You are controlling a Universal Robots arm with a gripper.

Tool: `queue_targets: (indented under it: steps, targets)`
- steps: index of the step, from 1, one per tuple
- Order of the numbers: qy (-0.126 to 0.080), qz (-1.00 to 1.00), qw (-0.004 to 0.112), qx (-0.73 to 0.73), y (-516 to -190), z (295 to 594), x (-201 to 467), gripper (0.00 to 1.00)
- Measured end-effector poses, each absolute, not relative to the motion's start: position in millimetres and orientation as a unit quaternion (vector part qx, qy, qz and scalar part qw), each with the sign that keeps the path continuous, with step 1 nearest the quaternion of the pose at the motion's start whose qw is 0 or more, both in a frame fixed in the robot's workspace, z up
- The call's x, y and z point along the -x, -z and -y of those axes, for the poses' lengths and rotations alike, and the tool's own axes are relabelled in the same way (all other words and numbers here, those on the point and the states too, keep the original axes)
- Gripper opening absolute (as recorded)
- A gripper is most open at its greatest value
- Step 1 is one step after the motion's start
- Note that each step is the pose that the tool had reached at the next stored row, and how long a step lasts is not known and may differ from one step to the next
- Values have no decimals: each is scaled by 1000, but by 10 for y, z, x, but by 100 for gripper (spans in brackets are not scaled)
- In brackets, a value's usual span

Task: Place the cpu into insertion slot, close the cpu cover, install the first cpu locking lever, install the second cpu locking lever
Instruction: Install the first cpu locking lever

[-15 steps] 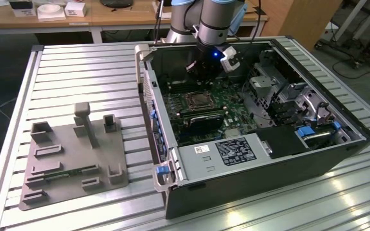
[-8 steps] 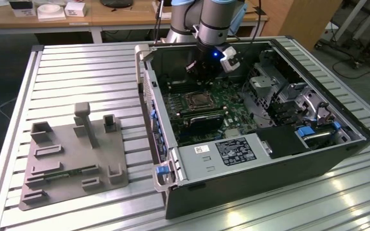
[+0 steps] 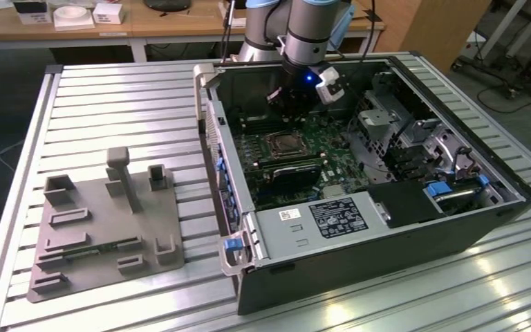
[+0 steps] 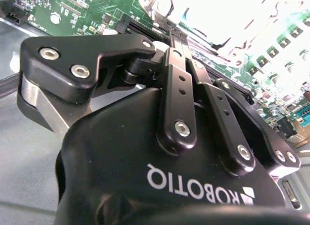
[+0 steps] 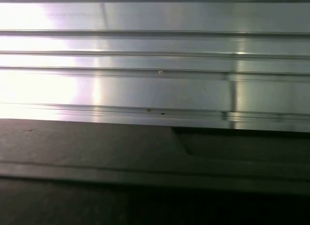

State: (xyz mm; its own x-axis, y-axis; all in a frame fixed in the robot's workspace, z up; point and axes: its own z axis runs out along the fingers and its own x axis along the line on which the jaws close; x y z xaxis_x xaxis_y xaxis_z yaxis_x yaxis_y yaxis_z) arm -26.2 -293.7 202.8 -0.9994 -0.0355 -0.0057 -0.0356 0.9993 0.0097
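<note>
A ribbed metal counter (image 3: 108, 90) carries two things: a grey plastic holder block (image 3: 104, 232) toward eight o'clock in the exterior view, and an open computer case (image 3: 358, 180) toward three o'clock.

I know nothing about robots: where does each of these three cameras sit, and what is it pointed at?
Exterior view: off the arm, above, looking down on the ribbed aluminium table, the open black computer case and the grey robot arm reaching into it.
Second wrist view: on the arm behind the black gripper, looking past it at the green motherboard.
First wrist view: on the arm, facing ribbed aluminium slats beside a dark surface.
Shared: the exterior and second wrist views both show the gripper and motherboard.
</note>
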Motion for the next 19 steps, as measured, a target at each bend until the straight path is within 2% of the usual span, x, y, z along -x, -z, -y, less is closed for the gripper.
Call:
queue_targets:
  steps: [19]
  targets:
    - [4,-1000,3,18,-2015,2937,262,10]
